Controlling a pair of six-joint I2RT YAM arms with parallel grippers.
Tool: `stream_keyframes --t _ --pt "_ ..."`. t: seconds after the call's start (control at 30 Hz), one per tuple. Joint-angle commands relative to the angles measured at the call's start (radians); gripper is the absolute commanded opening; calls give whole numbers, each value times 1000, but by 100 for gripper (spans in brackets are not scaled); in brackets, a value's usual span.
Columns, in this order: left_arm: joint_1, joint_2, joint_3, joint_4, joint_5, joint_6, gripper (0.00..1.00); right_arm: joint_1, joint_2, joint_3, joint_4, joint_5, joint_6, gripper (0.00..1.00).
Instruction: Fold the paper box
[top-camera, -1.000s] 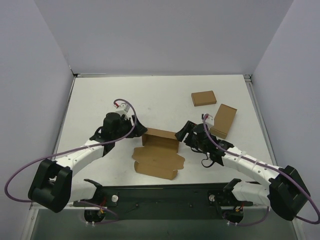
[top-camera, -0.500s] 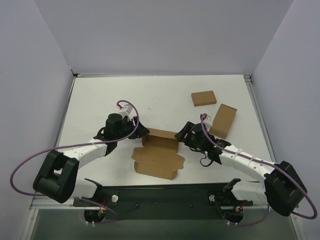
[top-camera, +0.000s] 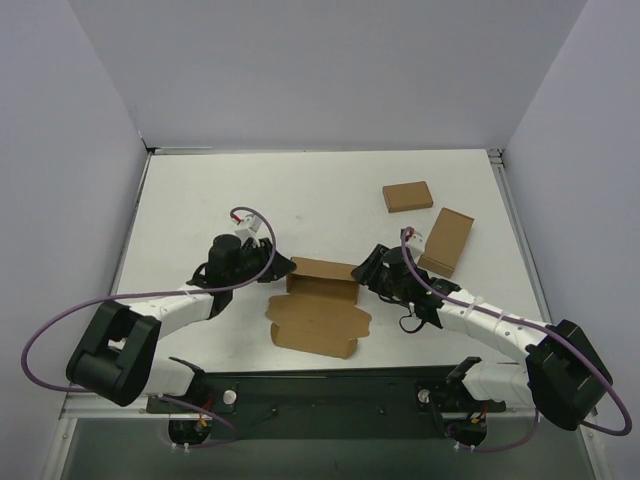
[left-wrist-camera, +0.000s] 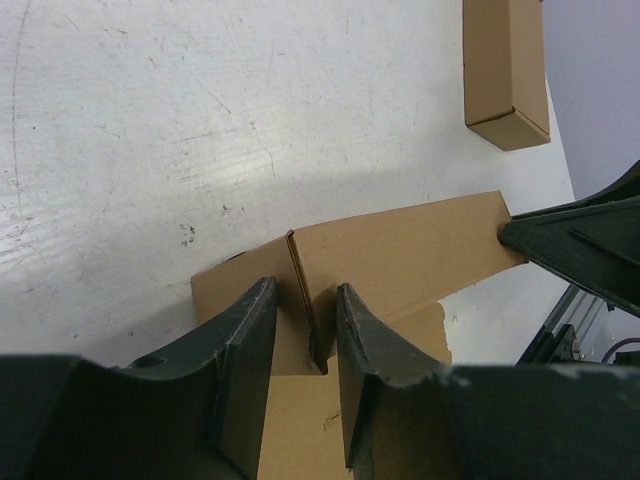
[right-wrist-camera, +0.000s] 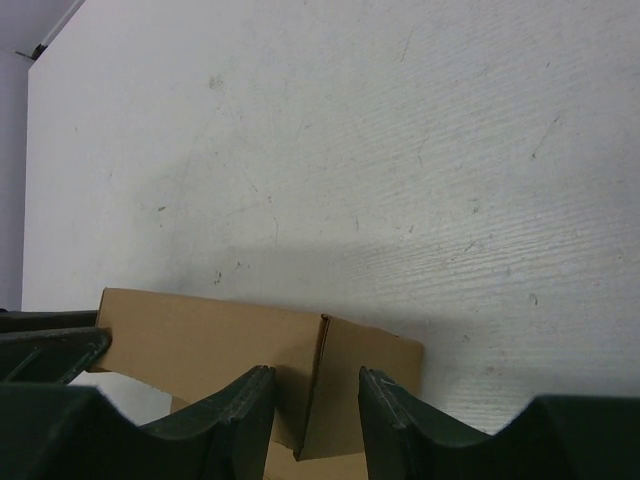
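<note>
The paper box (top-camera: 318, 318) is a brown die-cut sheet lying mid-table, its rear wall (top-camera: 322, 272) folded upright. My left gripper (top-camera: 284, 266) is at that wall's left end. In the left wrist view its fingers (left-wrist-camera: 245, 335) straddle the corner fold (left-wrist-camera: 300, 290) of wall and side flap, jaws closed on it. My right gripper (top-camera: 360, 271) is at the wall's right end. Its fingers (right-wrist-camera: 250, 405) straddle the other corner fold (right-wrist-camera: 318, 380), still apart from the cardboard, open.
Two small ready-made brown boxes lie at the back right, one (top-camera: 407, 196) flat and one (top-camera: 447, 241) close behind my right arm; the latter also shows as a box (left-wrist-camera: 505, 65) in the left wrist view. Light grey walls close in both table sides.
Both grippers' jaws have narrowed around the ends of the raised rear wall. The left arm has shifted slightly nearer. The sheet has barely moved.
</note>
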Motion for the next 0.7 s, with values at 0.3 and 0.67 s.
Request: stream_keyframes --t 0.3,0.67 --pt "-2 15 -197 114 11 -48 27 5 5 -60 -26 61 22 33" --pt "-2 -26 -180 102 22 -56 32 18 -21 -37 -66 88 -12 37"
